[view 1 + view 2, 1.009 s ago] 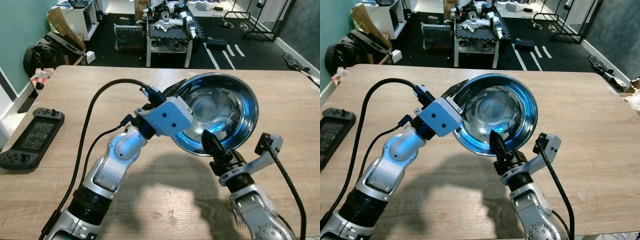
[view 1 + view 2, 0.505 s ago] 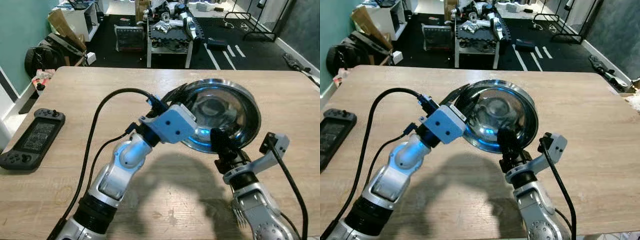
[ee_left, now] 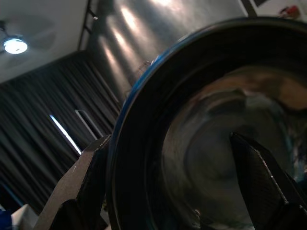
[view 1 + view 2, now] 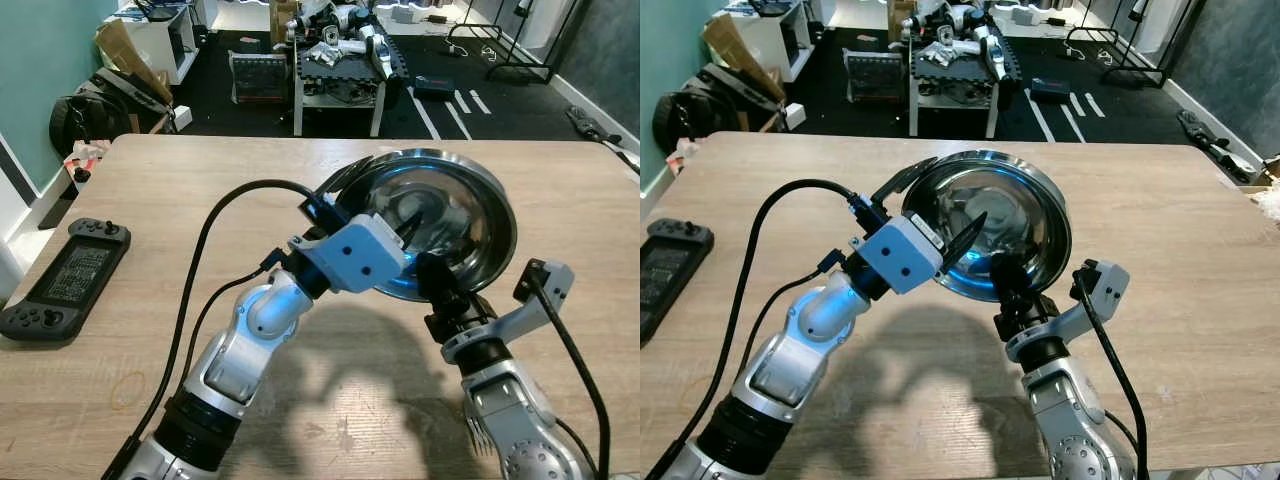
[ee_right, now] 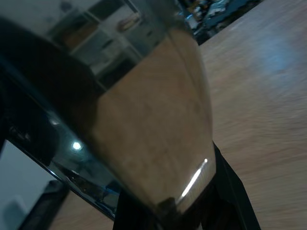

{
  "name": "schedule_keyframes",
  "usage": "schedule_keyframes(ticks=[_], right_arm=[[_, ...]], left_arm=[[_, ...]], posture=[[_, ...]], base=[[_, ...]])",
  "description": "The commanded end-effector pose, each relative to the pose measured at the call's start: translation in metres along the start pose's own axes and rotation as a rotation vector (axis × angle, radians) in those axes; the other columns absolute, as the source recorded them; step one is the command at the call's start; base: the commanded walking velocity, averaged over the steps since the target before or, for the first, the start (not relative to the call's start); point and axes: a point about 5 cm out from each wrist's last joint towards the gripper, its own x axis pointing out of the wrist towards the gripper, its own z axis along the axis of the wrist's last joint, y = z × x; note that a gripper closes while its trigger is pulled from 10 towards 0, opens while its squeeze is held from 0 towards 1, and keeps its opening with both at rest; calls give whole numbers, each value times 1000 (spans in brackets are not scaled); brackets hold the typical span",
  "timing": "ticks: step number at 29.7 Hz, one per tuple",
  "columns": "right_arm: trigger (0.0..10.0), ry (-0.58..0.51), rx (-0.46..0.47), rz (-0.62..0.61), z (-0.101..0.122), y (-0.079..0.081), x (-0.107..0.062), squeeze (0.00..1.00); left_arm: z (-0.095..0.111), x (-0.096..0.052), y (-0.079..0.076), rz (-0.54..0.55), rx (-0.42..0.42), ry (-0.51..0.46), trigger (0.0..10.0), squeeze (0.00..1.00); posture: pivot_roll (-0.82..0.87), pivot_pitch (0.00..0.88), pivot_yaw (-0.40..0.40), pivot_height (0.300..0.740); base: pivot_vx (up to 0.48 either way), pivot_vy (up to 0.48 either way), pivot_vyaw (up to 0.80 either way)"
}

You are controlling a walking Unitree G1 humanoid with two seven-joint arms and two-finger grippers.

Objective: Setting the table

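Observation:
A shiny steel bowl [image 4: 455,205] hangs tilted above the wooden table [image 4: 150,170], its hollow facing me. My right gripper [image 4: 432,275] comes up from below and is shut on the bowl's near rim; in the right wrist view the bowl's outer wall [image 5: 144,120] sits right against a black finger [image 5: 230,201]. My left gripper [image 4: 960,187] is open and straddles the bowl's left rim. One of its fingers [image 3: 261,184] reaches inside the bowl, the other finger [image 3: 84,187] stands outside it.
A black handheld game console [image 4: 62,275] lies near the table's left edge. A thin elastic band [image 4: 127,390] lies at the front left. Past the far edge stand a low table with robot parts [image 4: 340,60] and floor clutter.
My left gripper's fingers have spread apart at the rim, one now showing inside the bowl. The bowl has tipped slightly, still held from below by the right gripper.

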Motion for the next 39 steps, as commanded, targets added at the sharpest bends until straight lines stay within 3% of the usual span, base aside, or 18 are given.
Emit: schedule_keyframes(ticks=[1,4,10,16,17,18,19,23,24,30,31,32,33,37,39], right_arm=[[10000,-15,-16,-48,0,-6,0,0],[10000,-42,-31,-113,4,-14,1,0],[10000,-145,-130,-386,27,-55,-4,0],[10000,-149,-115,-386,31,-59,-4,0],[10000,-138,-113,-374,28,-57,-3,482],[10000,-131,-112,-365,27,-55,-3,482],[10000,-116,-113,-357,23,-54,-2,792],[10000,-95,-119,-354,19,-53,-1,784],[10000,-81,-125,-347,16,-51,-1,1000],[10000,-17,-196,-336,9,-51,1,1000],[10000,-3,-223,-335,9,-50,1,533],[10000,5,-240,-333,9,-50,2,533],[10000,20,-268,-336,9,-51,3,0],[10000,116,-397,-381,6,-58,4,0],[10000,143,-414,-392,5,-60,4,0]], left_arm=[[4,2,-4,-20,-4,-13,10000,0],[2,1,-3,-11,-15,6,10000,0],[-12,-11,11,76,-122,132,10000,0],[-16,-17,16,97,-178,167,10000,0],[-17,-17,16,101,-180,173,10000,0],[-17,-18,16,103,-181,177,10000,0],[-17,-17,17,104,-181,179,10000,0],[-17,-17,17,106,-185,184,10000,0],[-17,-16,18,107,-187,187,10000,0],[-16,-16,19,109,-193,199,10000,0],[-16,-16,19,109,-193,201,10000,0],[-16,-16,19,109,-193,202,10000,0],[-16,-16,20,109,-193,203,10000,0],[-16,-16,22,114,-190,204,10000,0],[-16,-16,22,115,-189,205,10000,0]], posture=[[34,160,80,740],[34,160,80,740],[40,169,79,740],[43,172,78,740],[44,173,76,740],[44,173,76,740],[44,173,76,740],[44,173,76,740],[44,173,76,740],[43,173,74,740],[43,173,74,740],[43,173,74,740],[43,173,74,740],[41,170,72,740],[41,170,72,740]], base=[[0,0,0],[0,0,0],[0,0,0],[0,0,0],[0,0,0],[0,0,0],[0,0,0],[0,0,0],[0,0,0],[0,0,0],[0,0,0],[0,0,0],[0,0,0],[0,0,0],[0,0,0]])
